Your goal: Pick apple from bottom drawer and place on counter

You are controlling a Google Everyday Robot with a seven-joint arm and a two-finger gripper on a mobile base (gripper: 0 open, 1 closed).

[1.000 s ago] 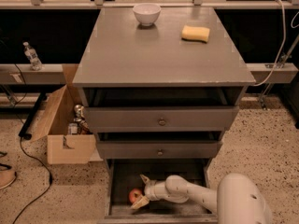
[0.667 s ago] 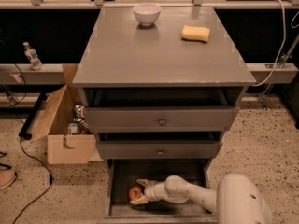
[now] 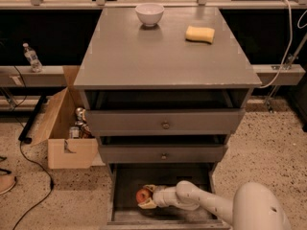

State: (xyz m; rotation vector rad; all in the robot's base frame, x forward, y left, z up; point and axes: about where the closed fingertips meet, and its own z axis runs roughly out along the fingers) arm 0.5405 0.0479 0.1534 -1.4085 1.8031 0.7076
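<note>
The apple, small and red, sits low in the open bottom drawer, left of its middle. My gripper reaches into the drawer from the right, at the end of the white arm, and its pale fingers close around the apple. The counter, the flat grey top of the cabinet, lies far above the gripper.
A white bowl and a yellow sponge sit at the back of the counter. The two upper drawers stand slightly pulled out above the gripper. An open cardboard box with small items stands on the floor to the left.
The gripper has shifted slightly right and closed in on the apple; the apple now sits between the fingers. Nothing else has moved.
</note>
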